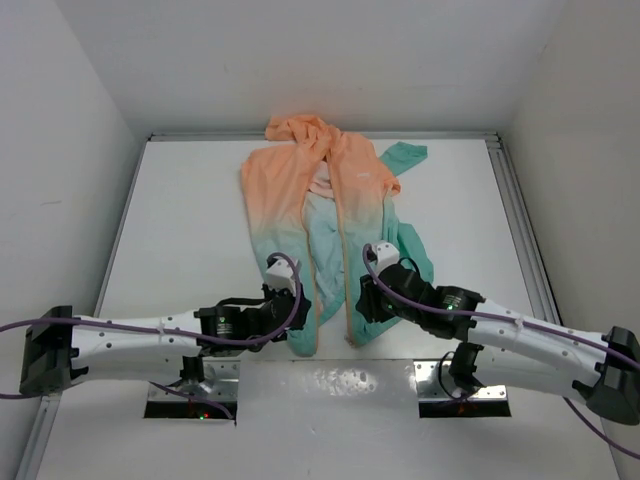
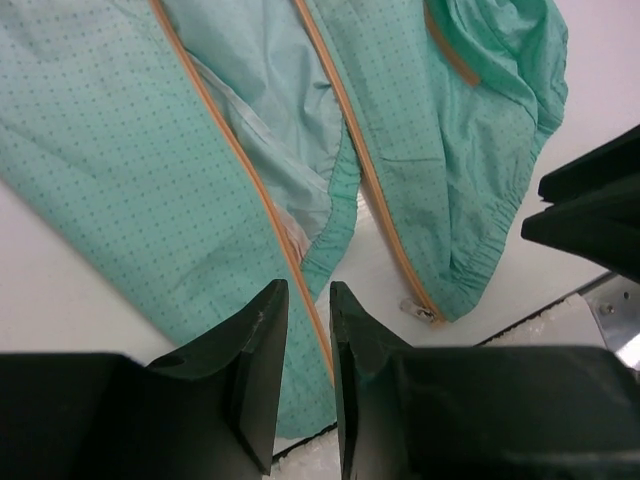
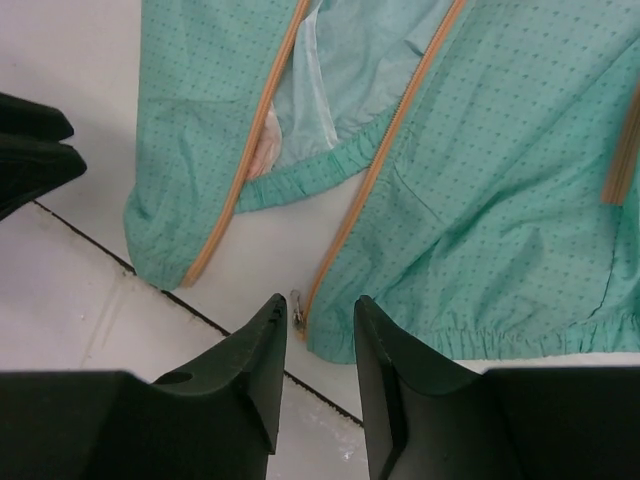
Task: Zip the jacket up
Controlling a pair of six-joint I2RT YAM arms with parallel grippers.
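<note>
Top cam: high at near edge, looks down on whole surface (image 1: 190, 220). Wrist cams: close, looking down past left claw (image 2: 305, 292) and right claw (image 3: 320, 305). All three share the jacket (image 1: 290, 200) hem.

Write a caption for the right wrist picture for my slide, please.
Right gripper, fingers apart, poised at the teal hem of the unzipped jacket, beside its zipper pull.

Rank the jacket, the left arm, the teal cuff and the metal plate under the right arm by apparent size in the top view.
1. jacket
2. left arm
3. metal plate
4. teal cuff
The plate is partly covered by the right arm's base. Nearness to the camera flatters the arm and plate.
</note>
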